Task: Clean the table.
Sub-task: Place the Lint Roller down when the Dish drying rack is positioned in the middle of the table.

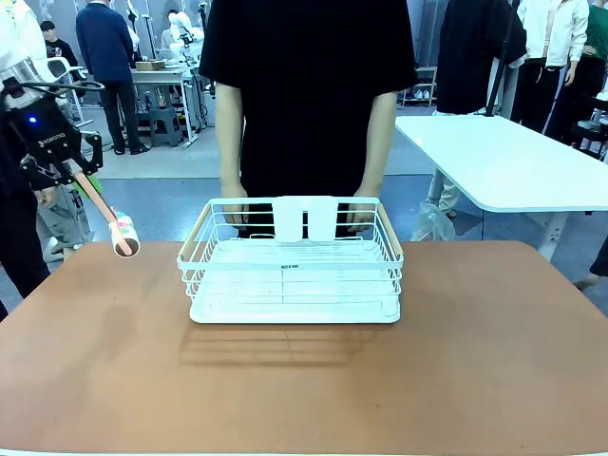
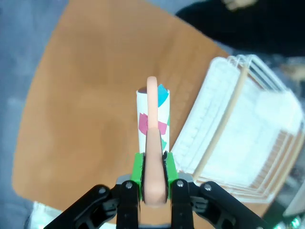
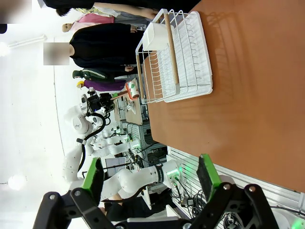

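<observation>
The terracotta table (image 1: pixel 304 380) spreads across the front view with a white wire rack (image 1: pixel 294 271) at its middle. My left gripper (image 1: pixel 76 176) hangs above the table's far left corner, shut on the peach handle of a lint roller (image 1: pixel 123 236) whose white roll carries coloured patches. In the left wrist view the green pads (image 2: pixel 137 167) clamp that handle, and the roller (image 2: pixel 152 117) points down over the table (image 2: pixel 90 95) beside the rack (image 2: pixel 238 129). My right gripper (image 3: pixel 150 179) stands open with nothing between its fingers, high above the table (image 3: pixel 248 95).
A person in black stands behind the rack with both hands (image 1: pixel 233 211) on its far rim. A white-topped table (image 1: pixel 513 161) stands at the back right. The rack (image 3: pixel 174 57) casts a shadow toward the robot's side.
</observation>
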